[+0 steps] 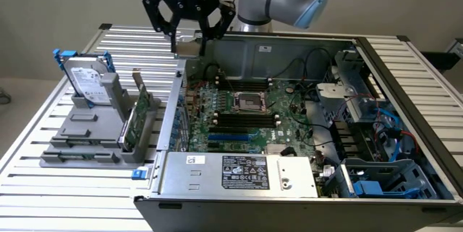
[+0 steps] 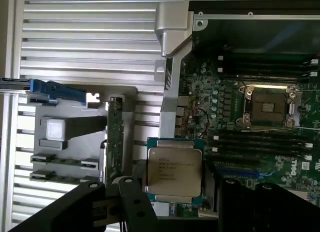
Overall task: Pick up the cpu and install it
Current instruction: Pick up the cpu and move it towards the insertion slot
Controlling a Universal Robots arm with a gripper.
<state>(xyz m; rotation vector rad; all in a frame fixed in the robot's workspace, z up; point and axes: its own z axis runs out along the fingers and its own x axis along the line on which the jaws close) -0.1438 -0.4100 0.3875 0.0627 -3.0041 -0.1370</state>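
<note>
Black gripper (image 1: 188, 41) hangs above the case (image 1: 304, 53) wall, clamping the cpu (image 2: 174, 171).

You see the cpu (image 2: 174, 167) topped in smooth silvery metal with a dull sheen. The claw (image 1: 190, 46) looks like matt black plastic or coated metal. The table (image 1: 43, 188) is ribbed pale metal with a satin finish. At the exterior view's left, the hard drive (image 1: 90, 83) carries a white paper label, and the holder (image 1: 87, 134) under it is matt grey plastic. The motherboard (image 1: 289, 129) is glossy green.
</note>
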